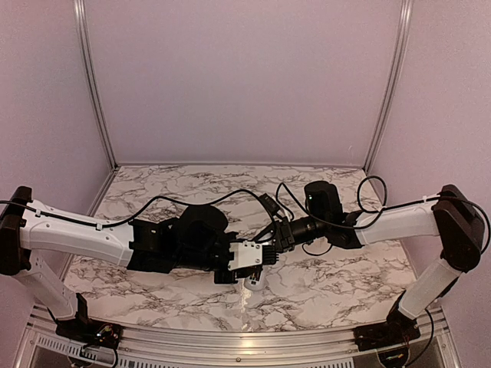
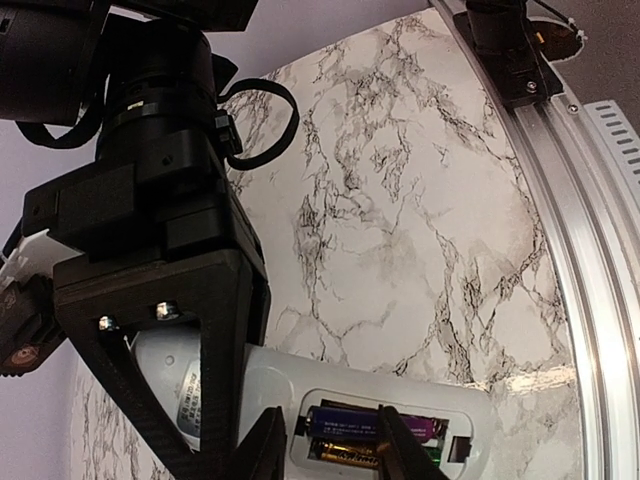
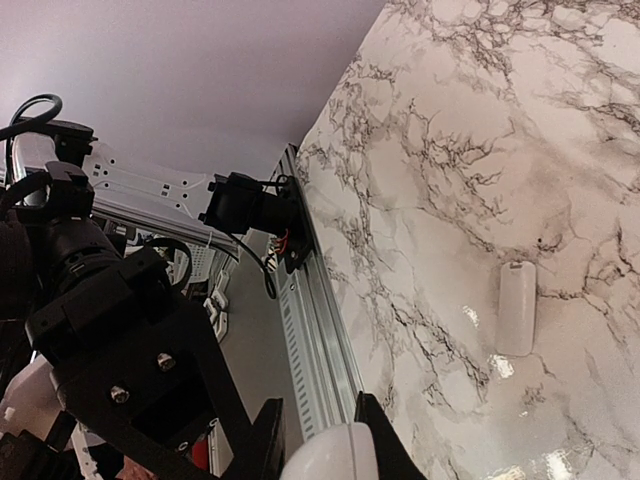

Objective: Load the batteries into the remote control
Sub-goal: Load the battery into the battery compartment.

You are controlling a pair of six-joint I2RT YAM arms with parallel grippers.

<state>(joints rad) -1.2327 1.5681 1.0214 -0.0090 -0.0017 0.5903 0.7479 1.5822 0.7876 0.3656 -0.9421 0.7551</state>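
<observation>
Nearly done, judging by both batteries (image 2: 365,420) lying in the remote control (image 2: 270,385) held up above the tabletop; clamped endwise by right gripper (image 3: 320,440), left gripper (image 2: 335,440) part-open over them, holding nothing; cover (image 3: 516,308) still off

Soft even light, faint glare, sharp

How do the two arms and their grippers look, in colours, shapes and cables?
The left arm and right arm have white boxy links, black joints and loose black cables. The left gripper and right gripper are black, with two narrow tapered fingers on a triangular frame with small screws.
</observation>
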